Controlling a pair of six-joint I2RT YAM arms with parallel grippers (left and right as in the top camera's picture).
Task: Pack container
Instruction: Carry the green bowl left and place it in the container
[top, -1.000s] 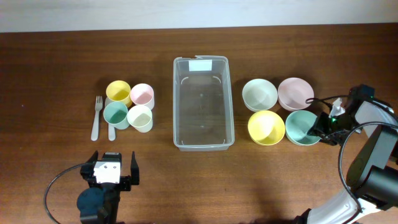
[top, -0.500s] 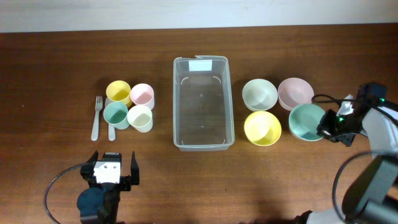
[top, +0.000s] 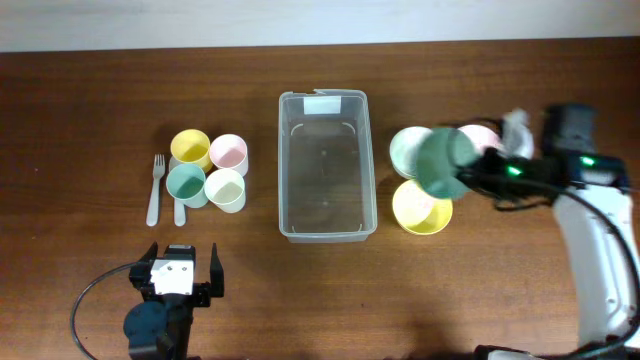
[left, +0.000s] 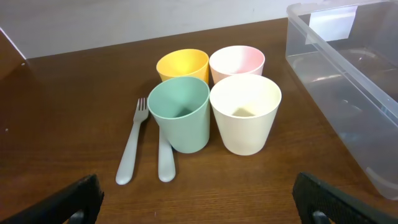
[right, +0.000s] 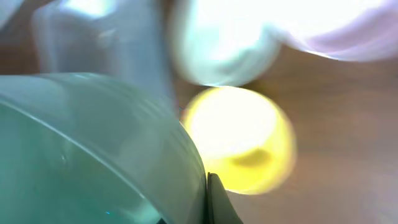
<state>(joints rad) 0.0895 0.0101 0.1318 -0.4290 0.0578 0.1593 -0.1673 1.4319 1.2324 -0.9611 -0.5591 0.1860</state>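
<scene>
Currently: green bowl (top: 440, 163) clamped in right jaws (tilted, partly over yellow bowl (top: 425, 212)), right of container (top: 327, 170); left jaws apart.

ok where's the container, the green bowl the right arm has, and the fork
container (top: 326, 165): overhead view, bare floor at its middle
green bowl (top: 438, 163): overhead view, its outer wall
fork (top: 154, 200): overhead view, mid handle

four pastel cups (left: 242, 115) in a tight cluster, grey fork (left: 130, 150) and second utensil (left: 165, 163) just beside
</scene>
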